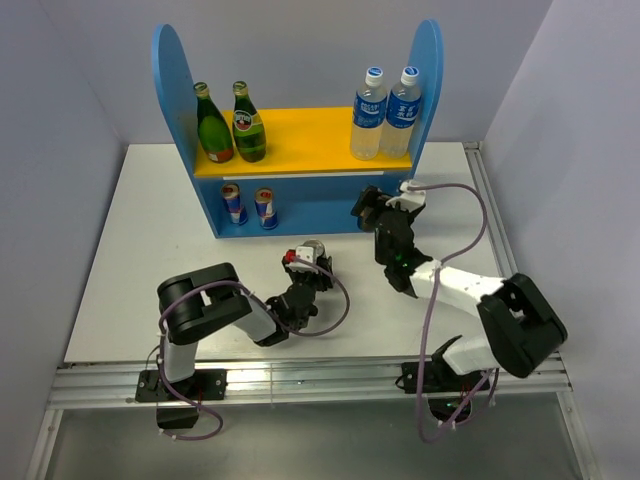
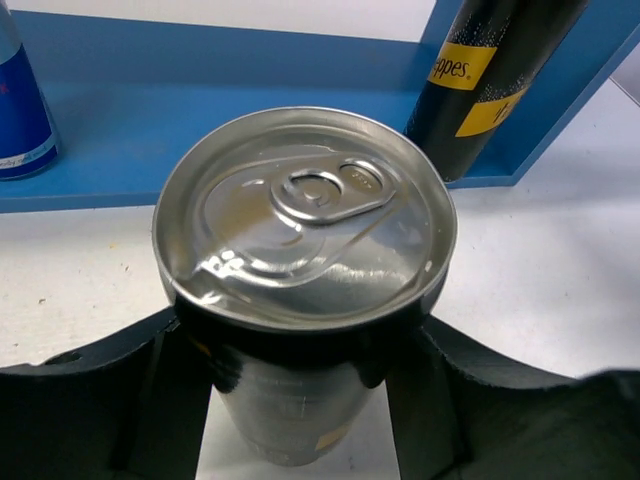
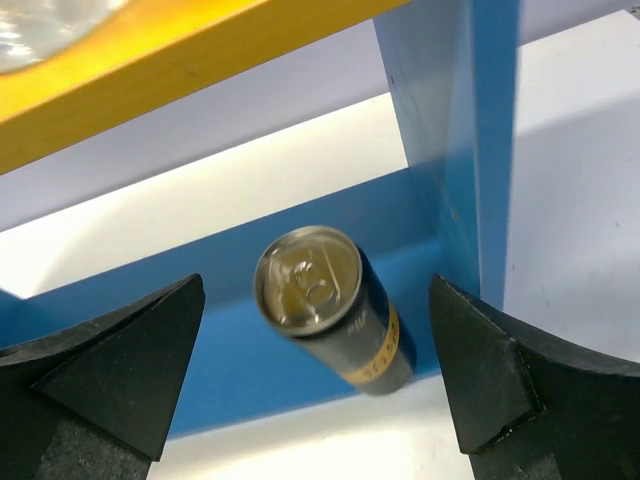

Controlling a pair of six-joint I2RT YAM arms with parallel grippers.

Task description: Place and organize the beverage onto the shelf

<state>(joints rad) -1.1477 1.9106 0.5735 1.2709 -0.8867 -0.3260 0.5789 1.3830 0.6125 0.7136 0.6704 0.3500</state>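
My left gripper (image 1: 311, 264) is shut on a dark brown-gold can with a silver top (image 2: 305, 230) and holds it upright over the table in front of the shelf (image 1: 300, 195). My right gripper (image 1: 370, 212) is open at the right end of the shelf's lower level. A second dark can (image 3: 340, 312) stands there between its fingers (image 3: 130, 360), untouched. It also shows in the left wrist view (image 2: 490, 80). Two green bottles (image 1: 230, 125) stand on the yellow upper board. Two blue-and-silver cans (image 1: 248, 205) stand on the lower level at the left.
Two clear water bottles with blue labels (image 1: 385, 112) stand on the right of the upper board. The shelf's blue right side panel (image 3: 455, 150) is close beside my right gripper. The white table (image 1: 130, 260) ends at a metal rail at the front.
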